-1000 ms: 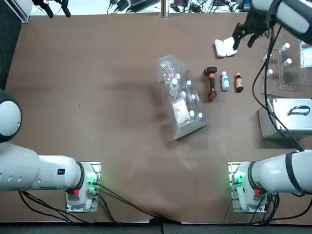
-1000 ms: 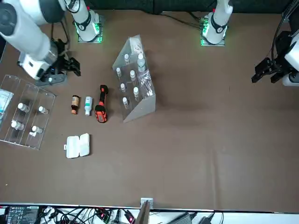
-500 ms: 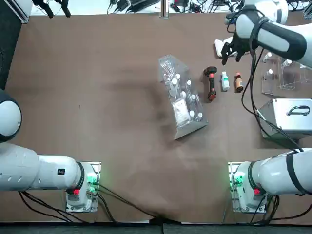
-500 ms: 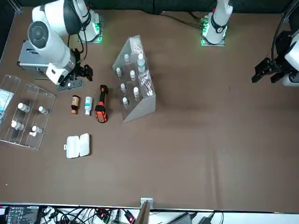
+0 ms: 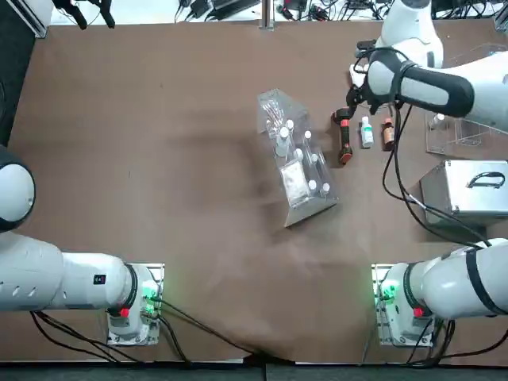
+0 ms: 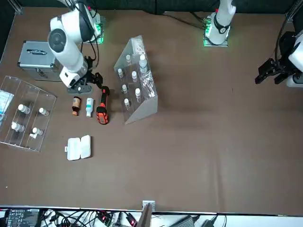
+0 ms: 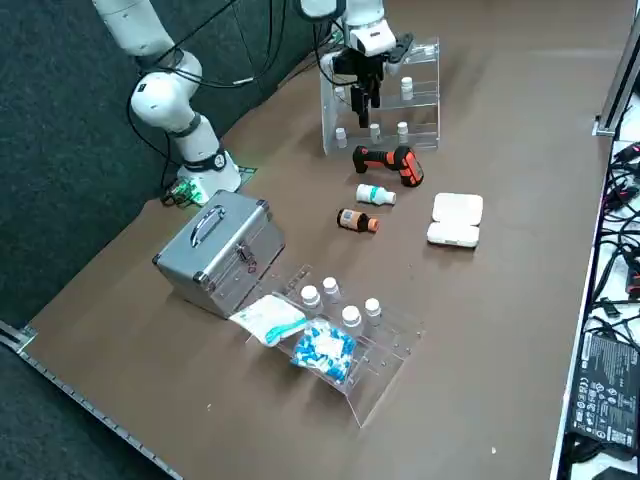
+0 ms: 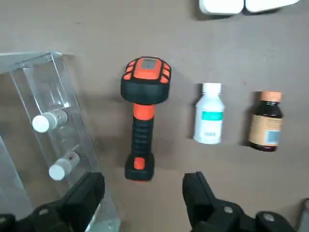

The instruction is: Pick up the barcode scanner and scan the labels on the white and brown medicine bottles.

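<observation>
Scanner [image 8: 143, 118], two bottles [image 8: 209, 113], two jaws

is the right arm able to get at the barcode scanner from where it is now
Probably yes: the right gripper is open above the table near the barcode scanner, and nothing lies on it. The white bottle and the clear rack flank it without touching, so the way looks free.

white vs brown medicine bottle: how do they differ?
The white medicine bottle has a white cap, the brown medicine bottle an orange one. The white one's label has a teal band; the brown one's is tan with a pale blue patch. The white one lies nearer the barcode scanner than the brown one. Both are small, capped and lying on the table.
</observation>
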Controlling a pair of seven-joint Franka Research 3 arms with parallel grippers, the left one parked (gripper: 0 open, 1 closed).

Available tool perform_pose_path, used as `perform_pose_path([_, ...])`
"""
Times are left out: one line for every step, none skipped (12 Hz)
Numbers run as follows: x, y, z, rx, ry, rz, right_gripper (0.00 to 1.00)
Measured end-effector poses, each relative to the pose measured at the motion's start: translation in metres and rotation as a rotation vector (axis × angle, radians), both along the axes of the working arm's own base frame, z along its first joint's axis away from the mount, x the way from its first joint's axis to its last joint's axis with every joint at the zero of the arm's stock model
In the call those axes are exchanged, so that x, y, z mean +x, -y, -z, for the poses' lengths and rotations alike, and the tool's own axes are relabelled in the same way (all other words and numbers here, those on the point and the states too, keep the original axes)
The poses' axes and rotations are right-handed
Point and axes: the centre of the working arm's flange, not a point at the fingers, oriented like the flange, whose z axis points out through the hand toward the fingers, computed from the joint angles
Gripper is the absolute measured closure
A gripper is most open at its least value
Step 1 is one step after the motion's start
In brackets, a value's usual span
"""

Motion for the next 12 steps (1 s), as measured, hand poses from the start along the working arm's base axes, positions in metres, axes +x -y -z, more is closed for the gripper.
perform_pose_path([0.001, -0.005, 0.009, 0.000, 0.003, 0.006, 0.00])
perform_pose_path([0.002, -0.010, 0.019, 0.000, 0.004, 0.008, 0.00])
perform_pose_path([0.005, -0.012, 0.029, -0.001, 0.004, 0.008, 0.00])
perform_pose_path([0.007, -0.012, 0.039, -0.002, 0.003, 0.008, 0.00])
perform_pose_path([0.009, -0.013, 0.048, -0.002, 0.004, 0.008, 0.00])
perform_pose_path([0.011, -0.014, 0.058, -0.002, 0.004, 0.009, 0.00])
perform_pose_path([0.012, -0.014, 0.066, -0.004, 0.000, 0.009, 0.00])
perform_pose_path([0.012, -0.014, 0.073, -0.007, -0.008, 0.009, 0.00])
perform_pose_path([0.012, -0.014, 0.078, -0.010, -0.016, 0.010, 0.00])
perform_pose_path([0.012, -0.014, 0.082, -0.012, -0.021, 0.015, 0.00])
perform_pose_path([0.012, -0.017, 0.087, -0.013, -0.020, 0.031, 0.00])
perform_pose_path([0.011, -0.018, 0.090, -0.015, -0.023, 0.035, 0.00])
